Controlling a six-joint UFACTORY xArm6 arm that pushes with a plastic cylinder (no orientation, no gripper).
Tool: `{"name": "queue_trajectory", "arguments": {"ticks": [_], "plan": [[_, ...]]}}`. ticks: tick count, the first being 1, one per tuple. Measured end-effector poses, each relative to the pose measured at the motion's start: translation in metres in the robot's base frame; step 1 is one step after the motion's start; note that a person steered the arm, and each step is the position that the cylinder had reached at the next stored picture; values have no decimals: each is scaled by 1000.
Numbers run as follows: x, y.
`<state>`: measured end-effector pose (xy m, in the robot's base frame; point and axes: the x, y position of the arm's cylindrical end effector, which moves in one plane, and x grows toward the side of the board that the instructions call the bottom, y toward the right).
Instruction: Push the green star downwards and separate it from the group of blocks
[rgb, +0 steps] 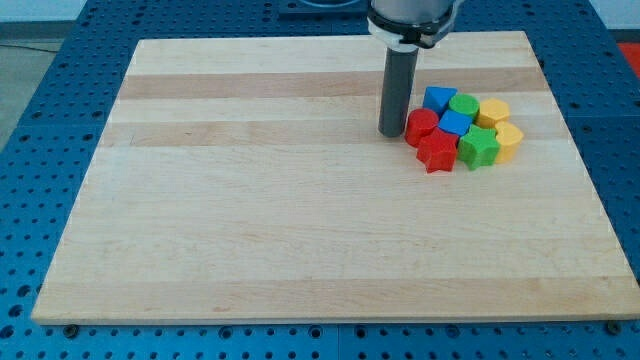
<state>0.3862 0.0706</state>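
Observation:
The green star (478, 148) sits at the lower right of a tight cluster of blocks at the view's right. It touches the red star (436, 152) on its left, a blue block (455, 123) above it and a yellow block (508, 141) on its right. My tip (392, 133) rests on the board just left of the cluster, next to a red round block (421, 125). The tip is about two block widths left of the green star and does not touch it.
The cluster also holds a blue triangular block (437, 98), a green round block (464, 105) and a second yellow block (493, 111) along its top. The wooden board (250, 200) lies on a blue perforated table (40, 150).

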Motion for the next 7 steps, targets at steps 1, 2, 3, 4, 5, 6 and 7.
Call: {"name": "queue_trajectory", "arguments": {"ticks": [1, 2, 3, 4, 5, 6, 7], "plan": [[0, -1], [-19, -13], [-79, -16], [-127, 31], [-129, 108], [-86, 111], [-35, 111]]}}
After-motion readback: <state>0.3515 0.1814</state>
